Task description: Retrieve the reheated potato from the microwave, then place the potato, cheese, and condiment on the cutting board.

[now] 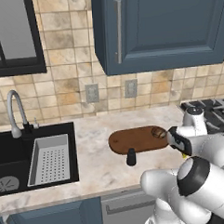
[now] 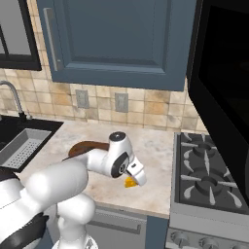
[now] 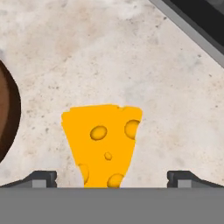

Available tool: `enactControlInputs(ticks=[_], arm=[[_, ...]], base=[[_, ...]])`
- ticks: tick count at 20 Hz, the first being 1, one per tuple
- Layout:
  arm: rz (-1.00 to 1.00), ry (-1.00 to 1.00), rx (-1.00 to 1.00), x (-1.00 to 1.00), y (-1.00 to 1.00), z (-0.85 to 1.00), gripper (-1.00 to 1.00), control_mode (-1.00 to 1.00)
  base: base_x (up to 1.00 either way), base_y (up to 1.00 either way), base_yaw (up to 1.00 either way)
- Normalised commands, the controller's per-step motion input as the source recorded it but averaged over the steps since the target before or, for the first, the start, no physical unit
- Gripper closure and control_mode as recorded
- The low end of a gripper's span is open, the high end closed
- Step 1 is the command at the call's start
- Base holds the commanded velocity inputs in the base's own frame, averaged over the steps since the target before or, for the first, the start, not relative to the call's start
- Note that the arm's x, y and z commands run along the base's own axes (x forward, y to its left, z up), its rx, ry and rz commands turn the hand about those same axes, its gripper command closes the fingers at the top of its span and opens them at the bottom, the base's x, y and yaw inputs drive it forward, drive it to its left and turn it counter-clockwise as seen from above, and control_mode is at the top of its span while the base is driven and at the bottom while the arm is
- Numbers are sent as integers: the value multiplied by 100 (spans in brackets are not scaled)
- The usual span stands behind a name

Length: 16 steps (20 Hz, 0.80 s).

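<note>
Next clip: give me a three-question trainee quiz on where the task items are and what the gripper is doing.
1. True or false: the potato lies on the cutting board.
2. The cheese rests on: A) the board, B) the counter, C) the stove.
3. Fill in: the gripper is ___ , with a fingertip on each side of the cheese.

Key: 1 true. 2 B, beside the board's end. 3 open. The condiment stands on the counter at the board's front edge, not on it.

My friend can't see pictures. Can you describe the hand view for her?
A yellow-orange cheese wedge with holes lies on a pale speckled stone counter, between the robot's wide-open jaws. The dark brown wooden cutting board's curved edge shows at left.
</note>
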Motion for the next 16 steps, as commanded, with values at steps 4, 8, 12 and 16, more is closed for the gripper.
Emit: enactControlInputs(ticks=[4, 8, 12, 16], arm=[[0, 13, 0, 16, -13, -18, -100, -100], [0, 13, 0, 17, -13, -19, -100, -100], [0, 11, 3, 15, -7, -18, -100, -100], [0, 2, 6, 10, -5, -13, -100, -100]], base=[[0, 0, 0], [0, 0, 0], [0, 0, 0], [0, 0, 0]])
